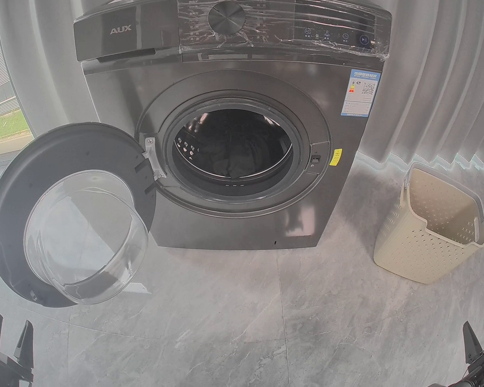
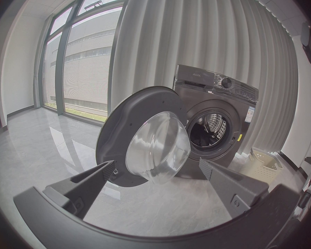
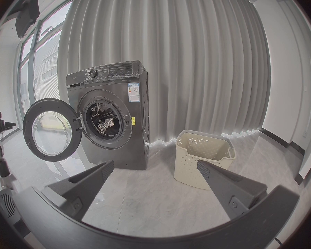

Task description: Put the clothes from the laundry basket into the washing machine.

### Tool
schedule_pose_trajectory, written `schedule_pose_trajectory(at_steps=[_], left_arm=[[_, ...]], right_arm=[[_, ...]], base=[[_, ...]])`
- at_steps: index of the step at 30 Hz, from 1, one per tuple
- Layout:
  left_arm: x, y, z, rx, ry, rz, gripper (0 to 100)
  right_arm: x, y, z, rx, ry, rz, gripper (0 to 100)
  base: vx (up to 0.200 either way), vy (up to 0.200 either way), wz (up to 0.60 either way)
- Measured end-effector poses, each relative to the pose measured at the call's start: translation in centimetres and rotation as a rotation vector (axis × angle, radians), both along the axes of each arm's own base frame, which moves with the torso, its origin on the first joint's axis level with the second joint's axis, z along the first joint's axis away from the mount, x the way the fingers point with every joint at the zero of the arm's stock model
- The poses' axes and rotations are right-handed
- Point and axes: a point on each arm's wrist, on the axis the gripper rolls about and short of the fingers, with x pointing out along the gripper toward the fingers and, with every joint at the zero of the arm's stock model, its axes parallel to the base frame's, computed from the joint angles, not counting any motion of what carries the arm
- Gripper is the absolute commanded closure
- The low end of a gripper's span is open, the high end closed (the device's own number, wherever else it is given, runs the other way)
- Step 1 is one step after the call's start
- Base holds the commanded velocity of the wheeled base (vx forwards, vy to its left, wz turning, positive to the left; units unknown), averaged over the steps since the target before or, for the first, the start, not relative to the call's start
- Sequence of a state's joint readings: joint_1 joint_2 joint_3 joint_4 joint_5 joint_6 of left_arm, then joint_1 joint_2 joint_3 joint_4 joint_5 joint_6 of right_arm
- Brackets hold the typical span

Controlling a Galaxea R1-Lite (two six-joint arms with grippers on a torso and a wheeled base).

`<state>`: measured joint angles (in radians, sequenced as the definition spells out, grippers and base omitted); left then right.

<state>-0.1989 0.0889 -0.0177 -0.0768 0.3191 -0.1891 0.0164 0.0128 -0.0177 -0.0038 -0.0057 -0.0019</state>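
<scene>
washing machine (image 1: 236,227): 1. door (image 1: 70,151): 1. laundry basket (image 1: 414,253): 1. dark clothes (image 1: 236,154) in drum: seemingly 1 heap, pieces indistinct. grippers: 2, namely left gripper (image 1: 11,321) and right gripper (image 1: 481,317).

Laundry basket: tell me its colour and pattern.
The laundry basket is cream, dotted all over with small holes; the head view shows it best.

Grey washing machine (image 3: 128,146) (door (image 3: 52,130) wide open) near cream laundry basket (image 3: 190,168)

Pleated pale curtain (image 1: 446,55) at the back — marbled grey floor (image 1: 226,307), tall windows (image 2: 83,63) beside it
</scene>
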Motion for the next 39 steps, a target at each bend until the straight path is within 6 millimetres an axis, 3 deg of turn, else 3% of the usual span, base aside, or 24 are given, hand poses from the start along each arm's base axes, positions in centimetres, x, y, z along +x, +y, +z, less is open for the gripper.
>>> schedule_pose_trajectory(at_steps=[18,25,39], left_arm=[[-0.13,-0.18,-0.01,0.039,0.007,0.133,0],[-0.52,-0.63,-0.13,0.076,-0.034,0.039,0],[-0.73,-0.69,-0.17,0.072,-0.059,0.045,0]], right_arm=[[0.01,0.0,0.0,-0.002,0.001,-0.001,0],[0.01,0.0,0.01,-0.002,0.001,0.0,0],[0.02,0.0,0.01,0.001,0.001,-0.001,0]], base=[[0.0,0.0,0.0],[0.0,0.0,0.0],[0.0,0.0,0.26]])
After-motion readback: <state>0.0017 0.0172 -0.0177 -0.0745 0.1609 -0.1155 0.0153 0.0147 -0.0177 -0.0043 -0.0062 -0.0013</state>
